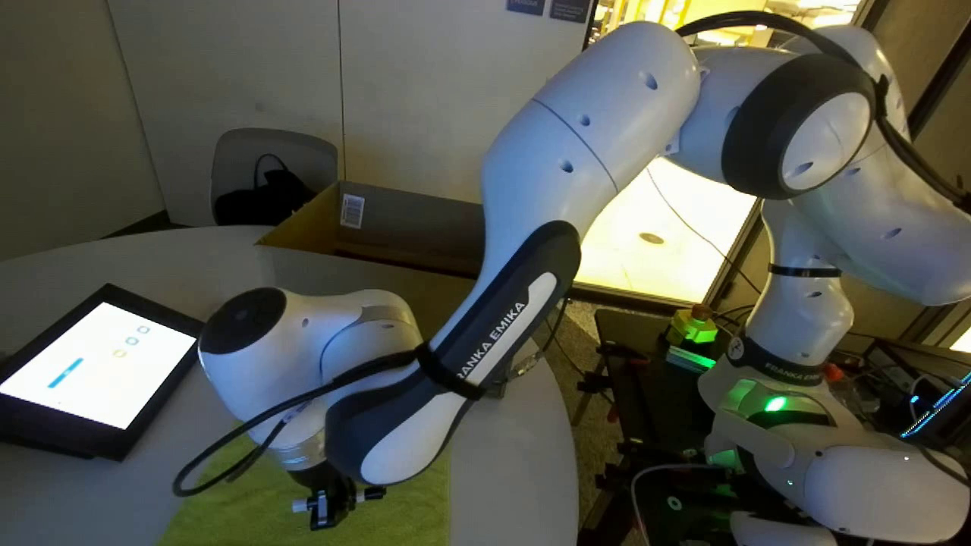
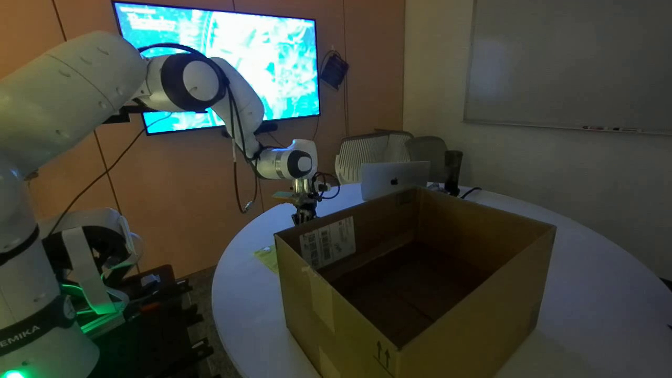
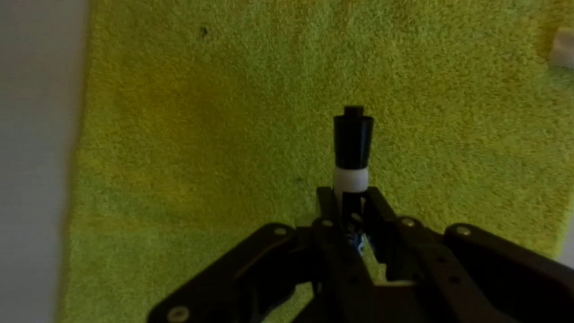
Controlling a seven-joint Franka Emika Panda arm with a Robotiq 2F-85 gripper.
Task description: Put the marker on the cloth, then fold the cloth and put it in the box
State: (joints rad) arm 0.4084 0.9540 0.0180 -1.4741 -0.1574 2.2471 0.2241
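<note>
The marker [image 3: 352, 148], black-ended with a pale band, stands out between the fingertips in the wrist view. My gripper [image 3: 349, 197] is shut on it, and its lower part is partly hidden by the fingers. Below spreads the yellow-green cloth [image 3: 179, 134], laid flat on the table; whether the marker touches it I cannot tell. In an exterior view the cloth [image 1: 413, 500] lies under the wrist, while the box covers most of the cloth [image 2: 268, 258] elsewhere. The open-topped brown cardboard box [image 2: 488, 315] stands on the table beside the gripper [image 2: 304, 216], with a white label inside.
A black-framed tablet [image 1: 106, 371] with a lit screen rests near the cloth. Behind the box are a silver laptop [image 2: 395, 178] and a dark cup [image 2: 452, 170]. A small white object [image 3: 563, 48] shows at the wrist view's right edge. The round white table [image 1: 508, 455] ends close by.
</note>
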